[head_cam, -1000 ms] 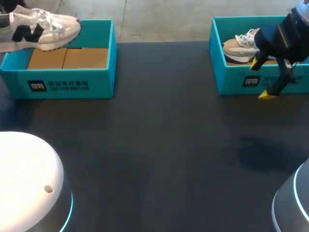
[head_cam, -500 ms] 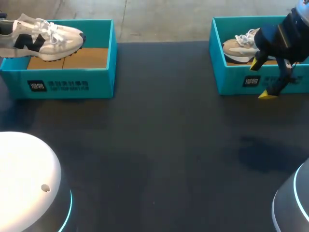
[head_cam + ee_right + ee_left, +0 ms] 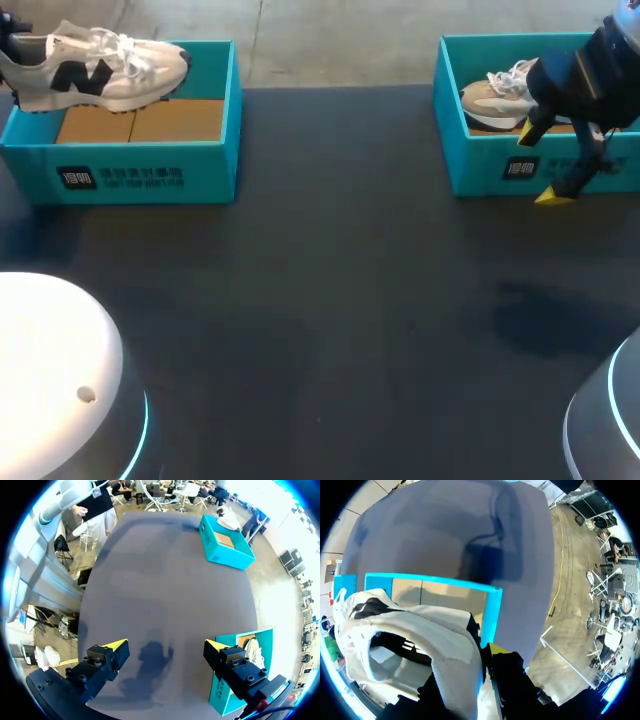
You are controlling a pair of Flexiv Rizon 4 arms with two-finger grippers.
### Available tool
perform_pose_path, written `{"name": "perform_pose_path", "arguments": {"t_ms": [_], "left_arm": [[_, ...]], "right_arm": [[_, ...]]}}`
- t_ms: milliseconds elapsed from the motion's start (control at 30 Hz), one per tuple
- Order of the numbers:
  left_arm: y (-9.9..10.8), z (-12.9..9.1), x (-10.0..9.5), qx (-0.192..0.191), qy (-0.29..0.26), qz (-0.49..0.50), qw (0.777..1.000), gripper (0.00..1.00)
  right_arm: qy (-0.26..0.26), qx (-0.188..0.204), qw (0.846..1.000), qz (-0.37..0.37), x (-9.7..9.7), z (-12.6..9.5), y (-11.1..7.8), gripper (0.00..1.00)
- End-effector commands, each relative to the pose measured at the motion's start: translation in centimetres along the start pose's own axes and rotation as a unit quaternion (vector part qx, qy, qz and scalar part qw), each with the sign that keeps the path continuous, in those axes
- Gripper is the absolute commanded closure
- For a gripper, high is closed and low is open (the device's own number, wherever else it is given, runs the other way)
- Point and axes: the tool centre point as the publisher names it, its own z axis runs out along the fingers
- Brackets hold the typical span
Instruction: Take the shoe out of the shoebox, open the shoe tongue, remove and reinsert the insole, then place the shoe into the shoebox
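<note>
At the far left of the table [image 3: 330, 300], the left gripper [image 3: 479, 666] is clamped on the heel of the white shoe [image 3: 100, 72], holding it in the air over the left shoebox [image 3: 150, 175] — sole down, toe pointing toward the middle. The box under it shows just its bare cardboard floor. My guess is this is the put-back step, though it could just as well be the lift-out; can't tell from here. Either way the next move calls for a steady carry that doesn't clip the box wall. Over on the right, the right gripper [image 3: 540, 166] hangs spread wide and empty above the front wall of the right shoebox [image 3: 490, 175] — there's a tan shoe [image 3: 495, 95] inside.
</note>
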Motion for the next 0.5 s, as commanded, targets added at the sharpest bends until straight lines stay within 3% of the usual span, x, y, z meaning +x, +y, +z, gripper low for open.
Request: {"name": "perform_pose_path", "arguments": {"t_ms": [33, 233, 500], "left_arm": [[1.7, 1.6, -0.1, 0.014, -0.003, -0.006, 1.0, 1.0], [1.7, 2.8, 0.0, 0.02, -0.005, -0.015, 1.0, 1.0], [0.0, 4.6, -0.7, 0.044, -0.002, -0.002, 0.999, 1.0]], "right_arm": [[0.001, 0.002, 1.0, 0.001, -0.2, 0.1, 0.1, 0.0], [0.001, 0.002, 1.0, 0.001, -0.2, 0.1, 0.1, 0.0], [0.001, 0.002, 1.0, 0.001, -0.2, 0.1, 0.1, 0.0]]}}
